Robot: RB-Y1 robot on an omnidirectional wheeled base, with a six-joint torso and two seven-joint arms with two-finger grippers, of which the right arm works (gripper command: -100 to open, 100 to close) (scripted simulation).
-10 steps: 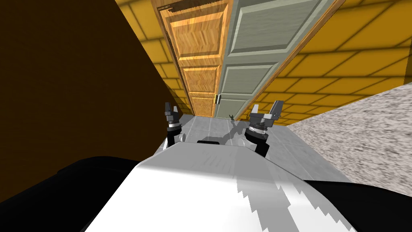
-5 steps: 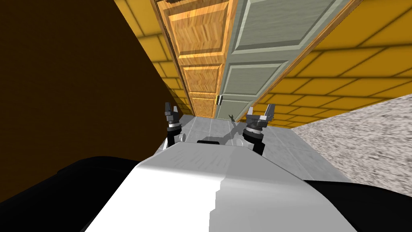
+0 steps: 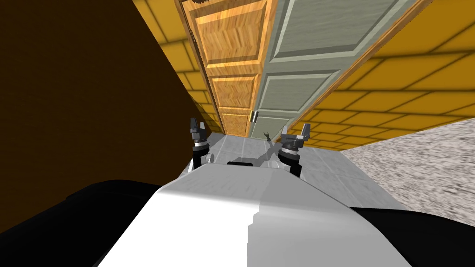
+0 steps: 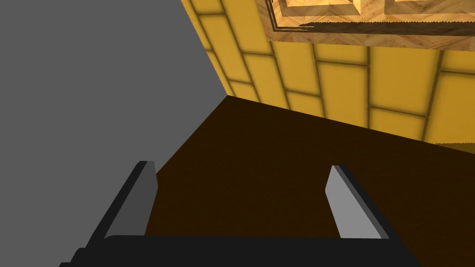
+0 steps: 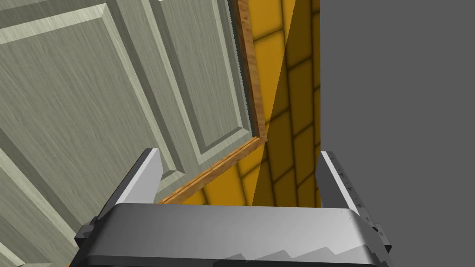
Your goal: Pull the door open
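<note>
Grey-green panelled door (image 3: 306, 60) sits upper centre-right in head view, w/ wood-grain panelled door (image 3: 229, 60) just left of it. Small pale handles are at their seam, mid-frame. L gripper (image 3: 197, 123) and R gripper (image 3: 297, 132) are both spread wide, empty, apart from handle. Risk: R fingers meet flat panel, miss handle. Count: 2 doors, 2 handles, 2 grippers.

Door (image 3: 297, 88): grey-green with raised panels, upright, its top corner close along the wooden frame (image 5: 250, 83).
Handle (image 3: 253, 116): small, metallic, at the door's left edge, just beside the wooden door (image 3: 232, 55).
</note>
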